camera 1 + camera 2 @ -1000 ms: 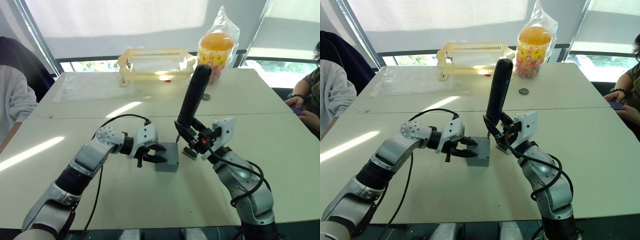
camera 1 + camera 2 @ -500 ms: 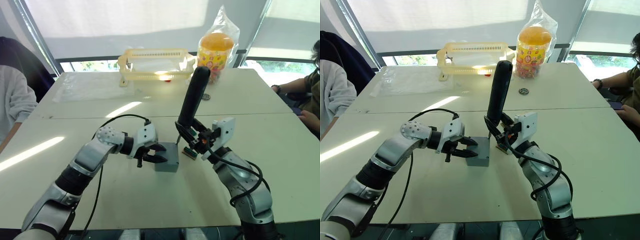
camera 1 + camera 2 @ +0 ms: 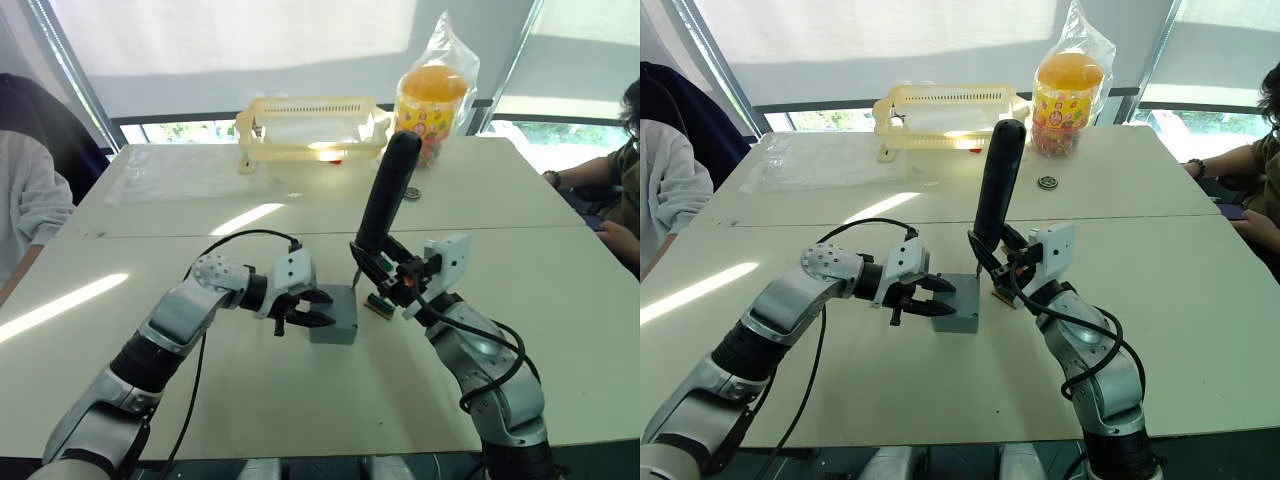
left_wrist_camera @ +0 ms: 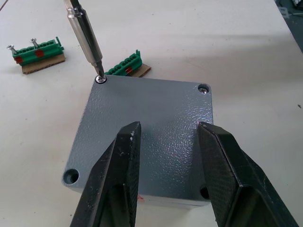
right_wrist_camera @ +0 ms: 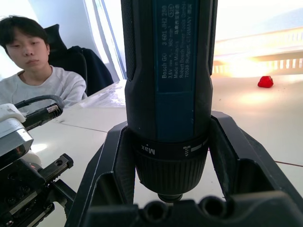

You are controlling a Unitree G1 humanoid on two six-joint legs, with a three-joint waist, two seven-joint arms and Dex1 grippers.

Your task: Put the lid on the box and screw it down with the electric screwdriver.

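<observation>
The right tool (image 3: 388, 272) clamps a black-and-blue cylindrical "Bosch GO" electric screwdriver (image 5: 168, 90), its metal bit in a corner screw of the textured grey square lid (image 4: 147, 127), which the partly open left tool (image 4: 168, 156) reaches over.

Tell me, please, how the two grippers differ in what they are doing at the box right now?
The right gripper is shut on the electric screwdriver, holding it nearly upright with its bit in a corner screw of the lid; the left gripper is open, holding nothing. The left gripper lies low and level, its fingers over the lid, while the right gripper is set beside the box. Both work at the same box.
</observation>
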